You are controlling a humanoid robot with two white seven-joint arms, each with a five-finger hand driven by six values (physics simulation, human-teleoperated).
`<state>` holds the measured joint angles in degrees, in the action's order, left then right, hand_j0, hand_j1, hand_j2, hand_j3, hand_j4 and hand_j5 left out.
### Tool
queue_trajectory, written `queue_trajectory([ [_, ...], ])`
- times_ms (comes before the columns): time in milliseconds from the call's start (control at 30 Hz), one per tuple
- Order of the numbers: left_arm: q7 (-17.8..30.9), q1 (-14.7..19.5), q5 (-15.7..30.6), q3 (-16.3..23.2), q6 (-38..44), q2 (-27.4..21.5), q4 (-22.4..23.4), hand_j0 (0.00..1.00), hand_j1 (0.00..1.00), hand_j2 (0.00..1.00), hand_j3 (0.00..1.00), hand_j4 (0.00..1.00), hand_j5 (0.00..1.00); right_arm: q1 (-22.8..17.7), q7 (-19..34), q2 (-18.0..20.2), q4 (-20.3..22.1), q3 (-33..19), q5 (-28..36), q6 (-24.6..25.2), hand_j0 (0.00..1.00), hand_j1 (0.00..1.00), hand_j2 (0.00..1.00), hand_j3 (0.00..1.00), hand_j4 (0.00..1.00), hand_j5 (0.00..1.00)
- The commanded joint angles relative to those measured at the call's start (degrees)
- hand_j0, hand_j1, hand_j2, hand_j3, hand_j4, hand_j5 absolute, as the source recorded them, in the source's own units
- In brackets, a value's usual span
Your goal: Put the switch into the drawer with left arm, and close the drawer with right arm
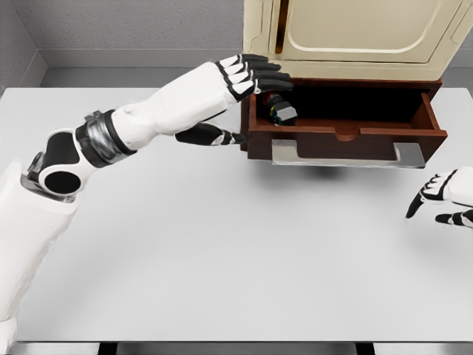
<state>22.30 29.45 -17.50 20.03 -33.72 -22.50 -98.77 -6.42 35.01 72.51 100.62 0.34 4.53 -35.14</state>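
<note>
The switch (280, 109), a small dark block with a grey face and yellow and blue marks, sits tilted in the left end of the open brown drawer (432, 122). My left hand (247, 96) hovers over that corner. Its fingers (255, 74) stretch out straight just above the switch, and the thumb (218, 136) stays outside the drawer's left wall. I cannot tell whether a fingertip still touches the switch. My right hand (437, 198) hangs relaxed and open at the right edge, below and right of the drawer's silver handle (347, 154).
The drawer juts out from a cream cabinet (347, 33) at the back of the white table (222, 251). Grey walls rise behind the table. The table's front edge runs along the bottom of the view.
</note>
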Motion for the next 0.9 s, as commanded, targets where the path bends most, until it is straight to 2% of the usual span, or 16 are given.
queue_trajectory([
  [0, -0.15, -1.14, 6.16, -11.06, -1.28, -5.71, -1.42, 1.0, 1.0, 1.0, 1.0, 1.0, 1.0, 0.09, -0.01, 0.0, 0.02, 0.1, 0.48, 0.14, 0.55, 0.55, 0.55, 0.55, 0.55, 0.55],
  [33, -0.24, -3.34, 7.56, -14.14, -1.28, -6.42, -1.42, 1.0, 1.0, 1.0, 1.0, 1.0, 1.0, 0.7, -0.01, 0.0, 0.02, 0.1, 0.48, 0.14, 0.55, 0.55, 0.55, 0.55, 0.55, 0.55],
  [100, -0.24, -10.37, 8.53, -19.24, -1.28, -9.14, -1.33, 1.0, 1.0, 1.0, 1.0, 1.0, 1.0, 1.67, -0.01, -0.17, 0.02, 0.36, 0.48, 0.14, 0.57, 0.57, 0.57, 0.57, 0.57, 0.57],
  [200, -0.24, -19.86, 8.53, -19.68, -1.28, -15.64, 2.44, 1.0, 1.0, 1.0, 1.0, 1.0, 1.0, 2.29, -0.01, -0.26, 0.1, 0.54, 0.48, 0.14, 0.58, 0.58, 0.58, 0.58, 0.58, 0.58],
  [267, 0.02, -23.12, 8.53, -19.51, -1.28, -16.7, 7.98, 1.0, 1.0, 1.0, 1.0, 1.0, 1.0, 2.55, -0.01, -0.35, 0.1, 1.42, 0.39, 0.14, 0.58, 0.58, 0.58, 0.58, 0.58, 0.58],
  [333, 0.2, -23.21, 8.44, -19.15, -1.28, -16.61, 13.17, 1.0, 1.0, 1.0, 1.0, 1.0, 1.0, 2.9, -0.01, -0.35, 0.1, 2.03, 0.39, 0.14, 0.58, 0.58, 0.58, 0.58, 0.58, 0.58],
  [400, 0.2, -23.21, 8.53, -19.24, -1.28, -16.61, 14.05, 1.0, 1.0, 1.0, 1.0, 1.0, 1.0, 3.17, -0.01, -0.78, 0.1, 3.35, 0.3, 0.14, 0.58, 0.58, 0.58, 0.58, 0.58, 0.58],
  [467, 0.2, -23.21, 8.53, -19.33, -1.28, -16.26, 14.14, 1.0, 1.0, 1.0, 1.0, 1.0, 1.0, 4.75, -0.01, -3.33, 0.1, 3.44, -0.14, 0.14, 0.58, 0.58, 0.58, 0.58, 0.58, 0.58],
  [533, 0.2, -23.29, 8.53, -19.33, -1.28, -16.26, 14.4, 1.0, 1.0, 1.0, 1.0, 1.0, 1.0, 5.63, -0.01, -3.69, 0.1, 3.53, -0.14, 0.14, 0.58, 0.58, 0.58, 0.58, 0.58, 0.58],
  [567, 0.2, -23.38, 8.53, -19.33, -1.28, -16.35, 14.57, 1.0, 1.0, 1.0, 1.0, 1.0, 1.0, 6.33, -0.01, -3.77, 0.1, 4.49, -0.14, 0.14, 0.58, 0.58, 0.58, 0.58, 0.58, 0.58],
  [633, 0.2, -23.47, 8.53, -19.33, -1.28, -16.17, 14.49, 1.0, 1.0, 1.0, 1.0, 1.0, 1.0, 10.81, -0.01, -4.48, 0.1, 9.85, -0.14, 0.14, 0.58, 0.58, 0.58, 0.58, 0.58, 0.58],
  [867, 0.28, -23.47, 8.53, -19.42, -1.28, -16.17, 14.49, 1.0, 1.0, 1.0, 1.0, 1.0, 1.0, 12.48, -0.01, -5.01, 0.1, 11.79, -0.23, 0.14, 0.6, 0.6, 0.6, 0.6, 0.6, 0.6],
])
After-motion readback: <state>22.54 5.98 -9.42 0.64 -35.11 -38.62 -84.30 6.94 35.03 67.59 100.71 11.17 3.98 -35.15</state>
